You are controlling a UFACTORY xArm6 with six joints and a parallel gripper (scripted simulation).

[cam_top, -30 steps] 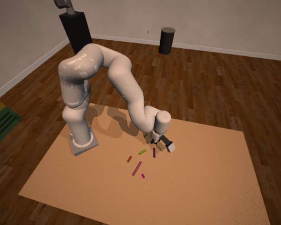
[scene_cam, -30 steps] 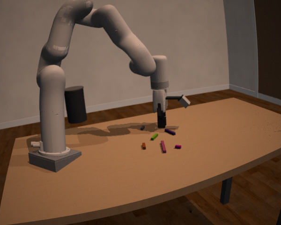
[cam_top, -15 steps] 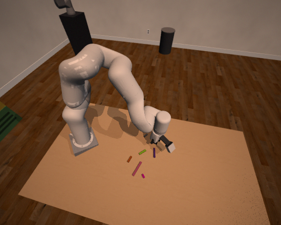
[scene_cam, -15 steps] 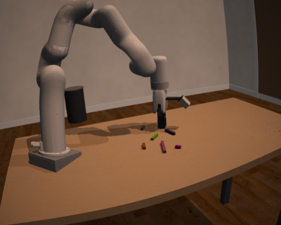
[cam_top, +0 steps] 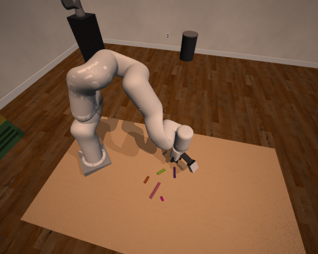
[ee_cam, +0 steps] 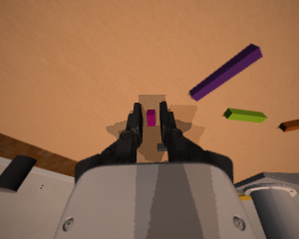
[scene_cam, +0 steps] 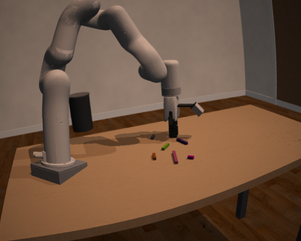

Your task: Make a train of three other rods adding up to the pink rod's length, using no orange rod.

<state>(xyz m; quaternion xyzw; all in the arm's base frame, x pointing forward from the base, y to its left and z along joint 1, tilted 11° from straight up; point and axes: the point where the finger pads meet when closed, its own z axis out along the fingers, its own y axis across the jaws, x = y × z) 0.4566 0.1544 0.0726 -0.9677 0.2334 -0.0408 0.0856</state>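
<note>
My gripper point(cam_top: 174, 161) point(scene_cam: 173, 136) point(ee_cam: 150, 111) is partly open, low over the table. A magenta rod point(ee_cam: 150, 118) shows between its fingers with a gap on each side; the top and exterior views hide it. A grey rod point(cam_top: 165, 153) point(scene_cam: 152, 136) point(ee_cam: 161, 147) lies close by towards the back. A purple rod point(cam_top: 174, 172) point(scene_cam: 182, 141) point(ee_cam: 225, 73) and a lime rod point(cam_top: 161, 171) point(scene_cam: 165, 146) point(ee_cam: 245, 116) lie apart in front of the gripper. The pink rod point(cam_top: 155, 190) point(scene_cam: 174, 157) lies further forward, a second magenta rod point(cam_top: 161, 198) point(scene_cam: 190, 157) beside it.
An orange rod point(cam_top: 146, 179) point(scene_cam: 154, 156) point(ee_cam: 295, 123) lies between the lime rod and the pink rod's left side. The arm's base stands at the table's left. The wrist camera point(cam_top: 193, 166) point(scene_cam: 197, 109) juts out to the right of the gripper.
</note>
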